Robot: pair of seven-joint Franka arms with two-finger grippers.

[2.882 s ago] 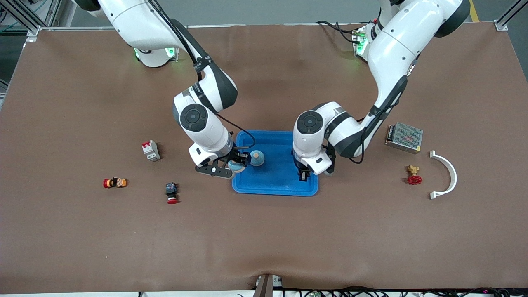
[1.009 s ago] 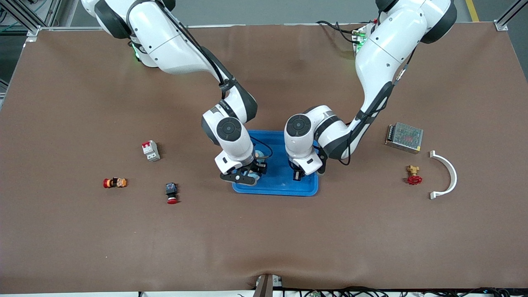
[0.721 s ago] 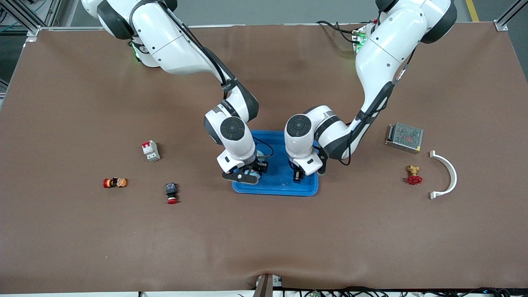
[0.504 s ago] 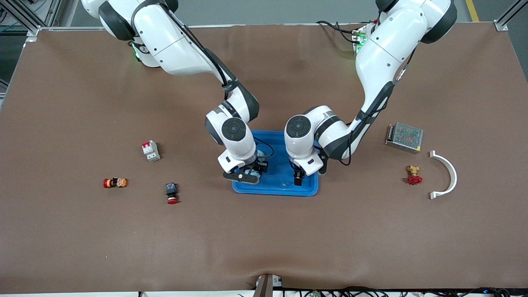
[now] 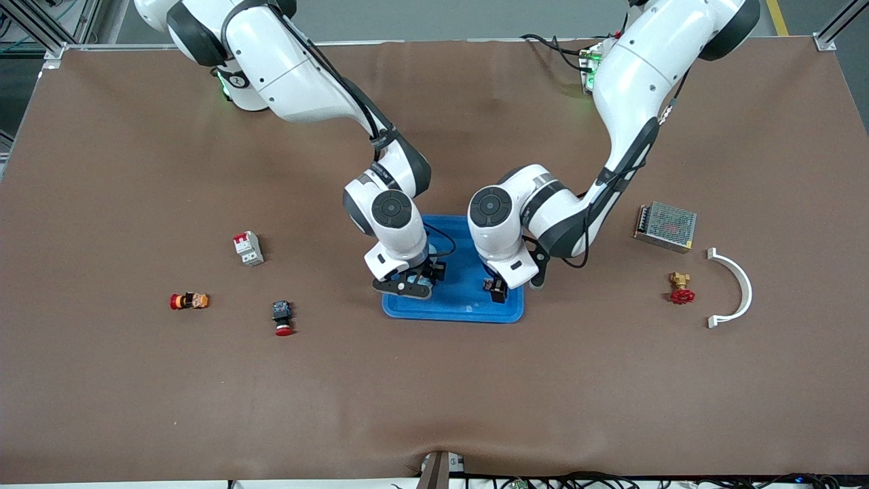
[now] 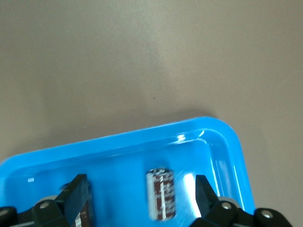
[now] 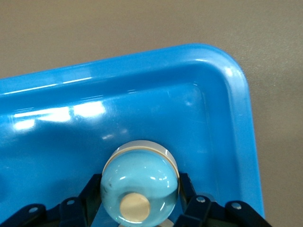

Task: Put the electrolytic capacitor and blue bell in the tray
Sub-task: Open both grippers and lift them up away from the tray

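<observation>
The glossy, round blue bell [image 7: 140,180] is being gripped over the smooth bright-blue tray [image 5: 468,311] by the right gripper [image 5: 411,282]. The cylindrical electrolytic capacitor [image 6: 161,193] is lying in the tray, at three o'clock of its middle, between the left gripper's [image 6: 142,198] spread fingers.

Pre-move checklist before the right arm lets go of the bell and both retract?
1. Capacitor released inside tray: ok, it lies on the floor between the open fingers of the left gripper.
2. Left gripper clear of capacitor: ok, gaps show on both sides.
3. Blue bell over the tray floor, within the rim: ok.
4. Right gripper holds the bell: ok, shut on it.
5. Bell seated on the tray floor: cannot tell, its base is hidden.
6. Bell apart from capacitor: ok, there is a gap between them.
</observation>
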